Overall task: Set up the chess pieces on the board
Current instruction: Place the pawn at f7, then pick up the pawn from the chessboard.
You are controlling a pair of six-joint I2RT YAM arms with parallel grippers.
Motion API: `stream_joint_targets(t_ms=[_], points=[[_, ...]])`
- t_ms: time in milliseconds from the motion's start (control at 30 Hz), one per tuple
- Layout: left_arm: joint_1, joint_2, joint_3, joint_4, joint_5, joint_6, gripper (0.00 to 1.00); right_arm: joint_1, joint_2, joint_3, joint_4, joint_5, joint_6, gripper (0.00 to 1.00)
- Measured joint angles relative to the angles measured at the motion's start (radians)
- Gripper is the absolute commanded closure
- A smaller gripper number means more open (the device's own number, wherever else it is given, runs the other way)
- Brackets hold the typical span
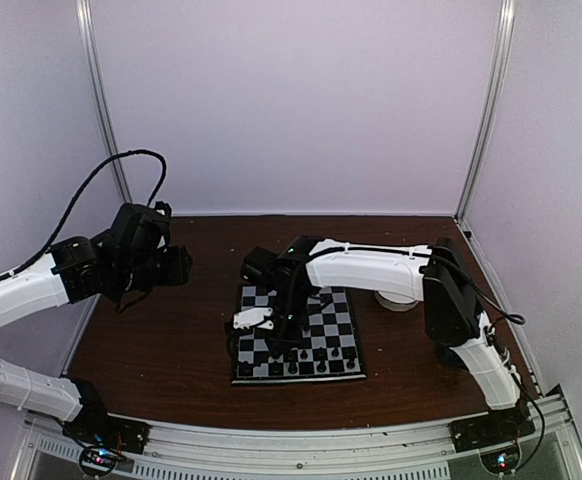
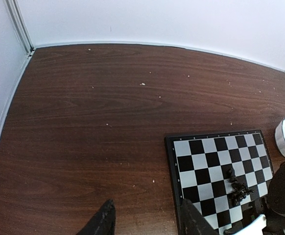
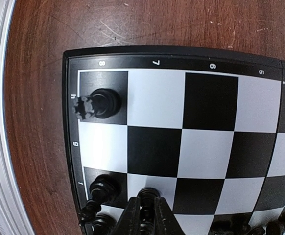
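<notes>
Right gripper is clamped on a chess piece by the board edge. Left gripper is left open.

The chess pieces look glossy plastic, the board smooth and satiny, the table scuffed wood.

Both arms have smooth white shells and black joints. On the left arm a thick black cable runs along the outside. The right arm has a thin wire and a small green light. The fingers of the right gripper are dark, narrow and tapered. Each base is black, with tiny coloured lights near it.
</notes>
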Motion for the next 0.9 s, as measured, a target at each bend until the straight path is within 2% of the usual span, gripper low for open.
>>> stream_joint_targets(t_ms=[400,567,900], points=[[0.0,0.001,0.0,0.0,0.0,0.0,0.54,0.0,0.002,0.0,-0.005,0.003,0.003,0.73],[0.0,0.009,0.0,0.0,0.001,0.0,0.54,0.0,-0.016,0.0,-0.007,0.02,0.008,0.7],[0.003,0.087,0.014,0.005,0.067,0.024,0.53,-0.069,-0.229,-0.062,0.017,0.056,0.006,0.7]])
